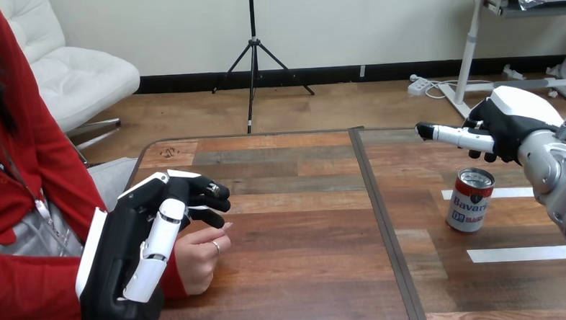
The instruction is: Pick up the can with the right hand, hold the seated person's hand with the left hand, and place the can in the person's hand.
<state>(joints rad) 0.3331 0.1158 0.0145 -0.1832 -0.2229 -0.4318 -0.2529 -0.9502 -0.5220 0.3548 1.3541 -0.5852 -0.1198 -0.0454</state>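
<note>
While our right hand (508, 127) hovers unclenched, can (470, 199) stands upright, red-white, silver-topped | left hand (122, 257) fingers loose over person's hand (200, 256).

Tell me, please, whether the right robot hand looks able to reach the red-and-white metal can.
Probably yes: the right robot hand hovers open just above the upright red-and-white metal can, apart from it, with nothing between them on the wooden table.

You find readable print on the can (470, 199) that stands upright on the table (306, 260): blue lettering with a figure beneath it runs across the white band of its label, part of it turned out of sight.
</note>
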